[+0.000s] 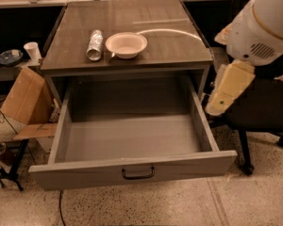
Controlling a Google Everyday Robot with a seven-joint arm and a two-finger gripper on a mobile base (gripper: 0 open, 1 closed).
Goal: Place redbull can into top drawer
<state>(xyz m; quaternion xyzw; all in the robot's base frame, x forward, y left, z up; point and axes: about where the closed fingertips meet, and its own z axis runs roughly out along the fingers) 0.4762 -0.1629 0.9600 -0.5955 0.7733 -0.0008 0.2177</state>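
The redbull can (95, 44) lies on its side on the wooden cabinet top (132, 18), just left of a white bowl (126, 44). The top drawer (132, 171) is pulled wide open below, and its grey inside holds nothing; its dark handle (138, 174) is at the centre of the front panel. My gripper (222, 98) hangs at the right, beside the drawer's right wall and above the cabinet top's level, under the white arm housing (264, 27). It is far from the can and holds nothing that I can see.
A black office chair (259, 112) stands right of the drawer, behind my arm. A cardboard box (26, 98) leans at the left. A white paper cup (32, 51) and dishes sit on a low shelf at far left. A white cable (170, 31) curves across the cabinet top.
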